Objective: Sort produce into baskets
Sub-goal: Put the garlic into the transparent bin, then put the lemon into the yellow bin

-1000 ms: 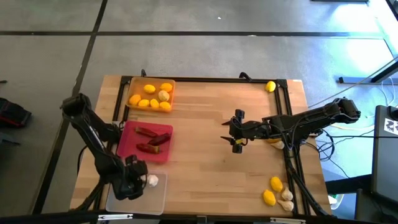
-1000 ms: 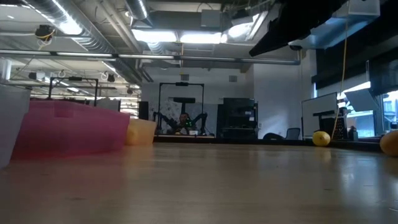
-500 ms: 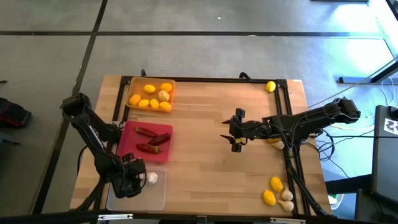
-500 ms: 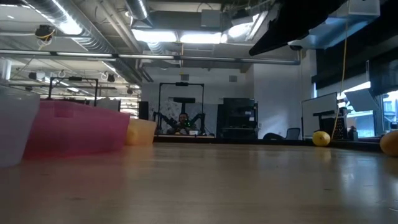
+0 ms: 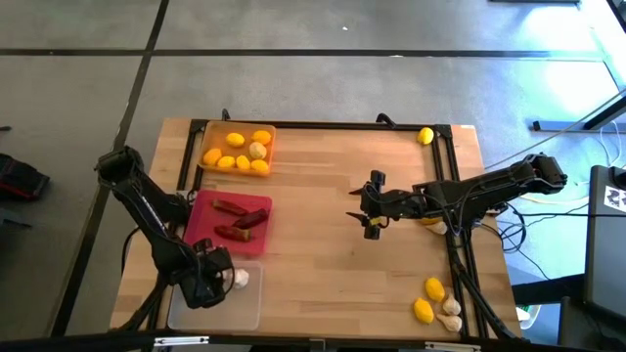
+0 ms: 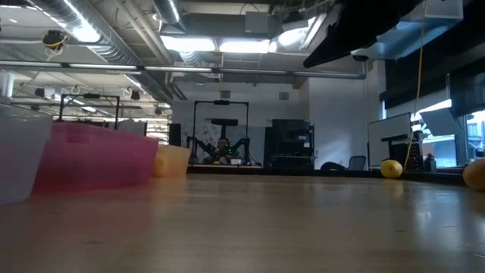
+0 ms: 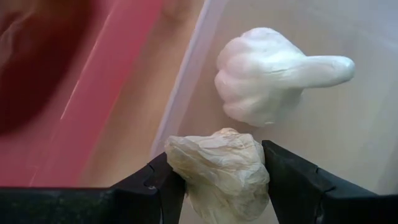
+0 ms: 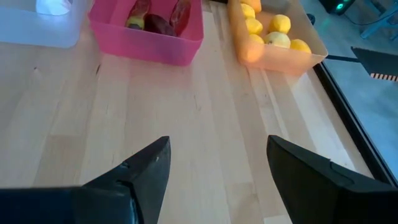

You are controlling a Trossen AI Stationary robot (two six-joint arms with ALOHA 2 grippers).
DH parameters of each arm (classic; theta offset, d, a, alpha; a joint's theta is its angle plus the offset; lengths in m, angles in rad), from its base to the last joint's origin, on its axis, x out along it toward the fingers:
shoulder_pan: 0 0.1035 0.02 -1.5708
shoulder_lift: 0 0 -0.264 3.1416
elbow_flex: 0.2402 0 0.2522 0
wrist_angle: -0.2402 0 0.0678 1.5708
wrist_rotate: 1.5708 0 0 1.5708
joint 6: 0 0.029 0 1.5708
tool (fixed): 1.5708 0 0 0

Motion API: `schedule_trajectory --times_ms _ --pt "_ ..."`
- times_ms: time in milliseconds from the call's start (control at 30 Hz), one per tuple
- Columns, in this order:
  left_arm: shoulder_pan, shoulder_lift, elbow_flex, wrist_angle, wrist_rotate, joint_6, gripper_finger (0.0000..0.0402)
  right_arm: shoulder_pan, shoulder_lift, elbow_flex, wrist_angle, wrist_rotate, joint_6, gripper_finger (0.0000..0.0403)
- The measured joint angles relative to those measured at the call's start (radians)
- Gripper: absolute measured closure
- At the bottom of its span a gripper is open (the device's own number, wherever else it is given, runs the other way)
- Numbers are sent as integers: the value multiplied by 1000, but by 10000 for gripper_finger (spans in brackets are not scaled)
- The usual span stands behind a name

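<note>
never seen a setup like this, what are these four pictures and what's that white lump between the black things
It is a robot with two dark arms at a wooden table, each ending in two fingers. One picture looks straight down, one sits at table height, and one comes from each wrist.

The left gripper is over the clear tray at the table's near left corner. The white lump is a garlic bulb pinched between its fingers; another garlic bulb already lies in that tray.

The right gripper hangs open and empty over mid-table.

Beside the clear tray, the pink tray holds dark red peppers, and the orange tray holds lemons. More lemons and garlic lie loose near the right edge.
</note>
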Motion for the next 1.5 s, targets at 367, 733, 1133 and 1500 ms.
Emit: schedule_trajectory --times_ms 367,733,1133,1500 --pt "-1 0 0 -2 3 -16 120 0 0 0 -1 0 0 144" --pt "50 -95 28 11 91 89 94 0 0 0 0 -1 0 144" --pt "155 -250 117 52 -212 421 94 2 -13 1 -95 -10 111 144" --pt "157 -239 117 189 -184 583 94 2 -108 1 -689 -83 398 144"
